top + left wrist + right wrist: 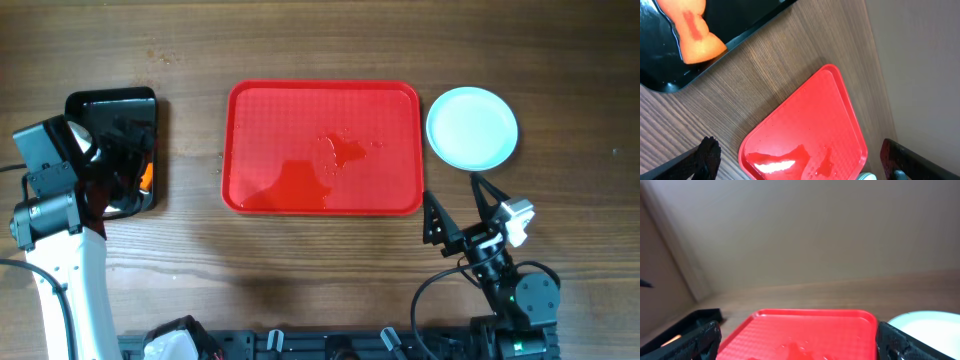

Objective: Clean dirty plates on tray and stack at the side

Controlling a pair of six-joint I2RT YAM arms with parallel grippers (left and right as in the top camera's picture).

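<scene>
**Both pincers released, plates off the tray**

Right gripper (453, 188): jaws spread fully wide and nothing between them. It sits near the right near corner of the tray (325, 148), fingers pointing toward the far side. The right-hand fingertip (478, 182) lies close to the near rim of the plates (472, 128); no contact can be made out. In the right wrist view the two dark fingers frame the tray's far edge and the pale plate rim at the right. Nothing is clasped.

Left gripper (797, 150): jaws likewise at full spread, holding nothing. From overhead the left arm hangs over the black bin (115, 150) at the left of the table. In the left wrist view bare wood and most of the tray show between the fingers.

Plates: on the wooden table (300, 50), just right of the tray's far right corner, beside the rim and not on the tray. From above they read as one round pale disc; the number stacked cannot be told.

Tray: centre of the table, with a wet sheen and droplets around its middle.

Black bin: well left of the tray, containing an orange sponge-like piece (692, 27) with a reddish mark.
</scene>
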